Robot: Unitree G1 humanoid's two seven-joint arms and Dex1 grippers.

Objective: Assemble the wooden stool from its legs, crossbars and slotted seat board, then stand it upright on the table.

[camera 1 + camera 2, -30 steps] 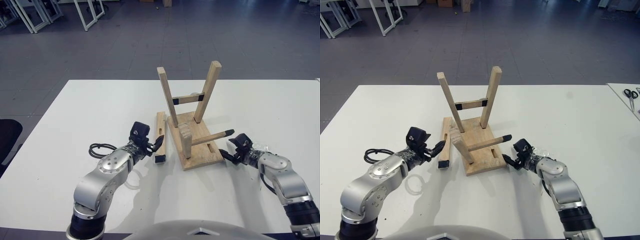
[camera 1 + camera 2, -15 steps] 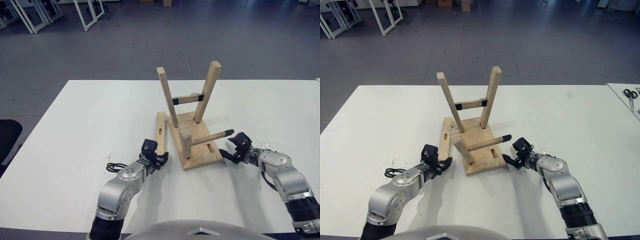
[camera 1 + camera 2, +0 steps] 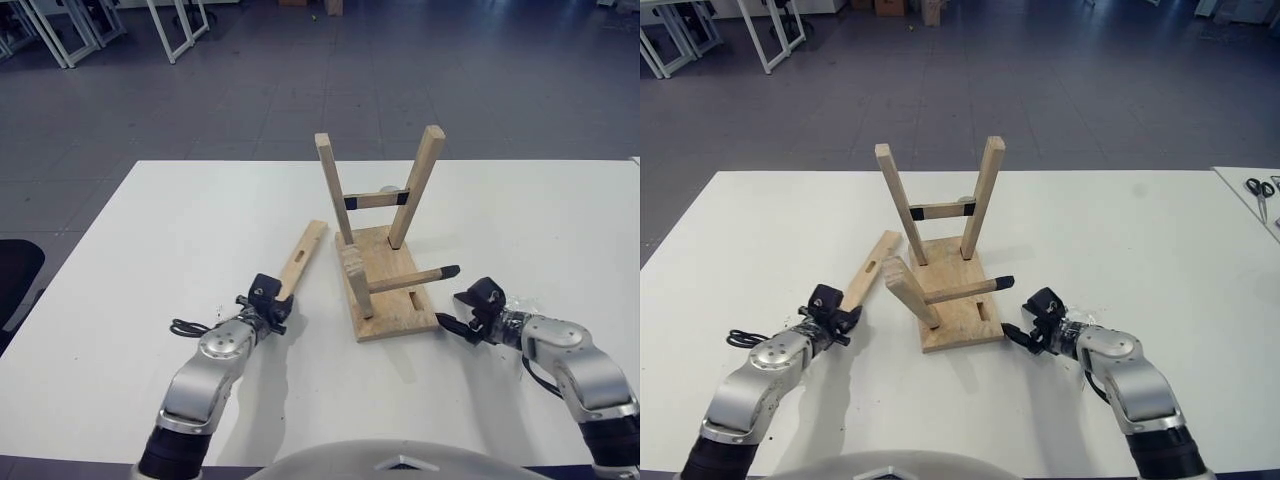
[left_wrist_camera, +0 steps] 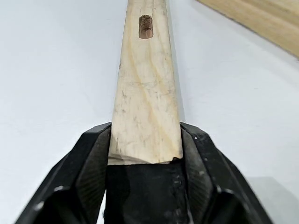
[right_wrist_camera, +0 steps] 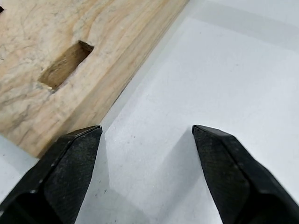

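Observation:
The stool stands upside down mid-table: the slotted seat board lies flat, with two upright legs joined by a crossbar. A third, shorter-looking leg leans at its near left, and a crossbar sticks out from it to the right. A loose leg lies slanted on the table left of the board. My left gripper is shut on its black-taped near end. My right gripper stands open on the table just off the board's near right corner.
A black cable loops on the table beside my left forearm. Scissors lie on a separate surface at the far right. White tabletop stretches free to the left and right of the stool.
My left gripper has closed on the loose leg's near end and swung it leftward, away from the seat board. The board has turned slightly. My right gripper has shifted a little nearer.

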